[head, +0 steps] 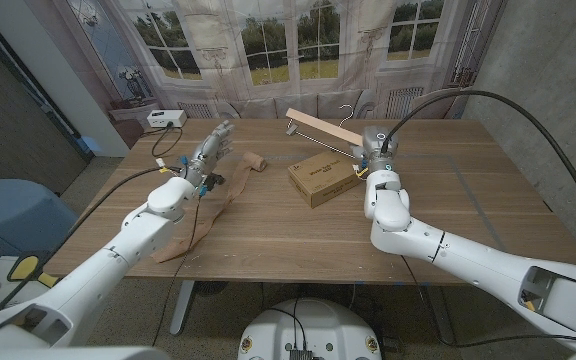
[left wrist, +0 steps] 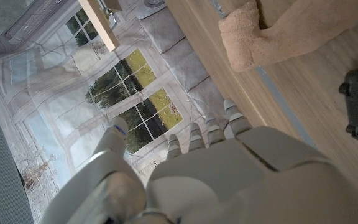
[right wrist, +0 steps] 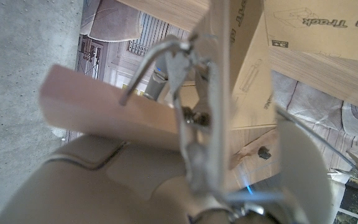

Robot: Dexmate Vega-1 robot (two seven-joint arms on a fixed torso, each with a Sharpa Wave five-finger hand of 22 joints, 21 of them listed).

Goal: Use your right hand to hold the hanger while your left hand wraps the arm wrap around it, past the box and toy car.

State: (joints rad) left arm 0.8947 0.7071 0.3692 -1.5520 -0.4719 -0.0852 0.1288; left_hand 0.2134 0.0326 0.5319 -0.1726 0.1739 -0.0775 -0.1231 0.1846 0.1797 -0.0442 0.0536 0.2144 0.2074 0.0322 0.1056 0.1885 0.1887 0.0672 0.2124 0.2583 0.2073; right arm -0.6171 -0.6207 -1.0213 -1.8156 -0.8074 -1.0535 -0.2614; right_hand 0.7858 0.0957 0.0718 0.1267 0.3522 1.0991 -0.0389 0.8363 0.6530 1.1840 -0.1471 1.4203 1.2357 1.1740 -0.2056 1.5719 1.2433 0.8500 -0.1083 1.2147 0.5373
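Right robot hand [head: 375,152] is gripping the wooden hanger [head: 320,128], raised over the far side of the box [head: 323,179]. Left robot hand [head: 209,150] is hovering with fingers spread, holding nothing, over the tan arm wrap [head: 223,195] lying on the bench [head: 468,200]'s left side.

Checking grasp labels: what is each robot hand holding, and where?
Right robot hand holds the wooden hanger near its metal hook end. Left robot hand holds nothing.

On the table [head: 488,200], the box [head: 322,179] lies mid-table. The wrap [head: 230,190] lies to its left, the hanger [head: 323,131] behind it, the toy car [head: 213,181] on the wrap.
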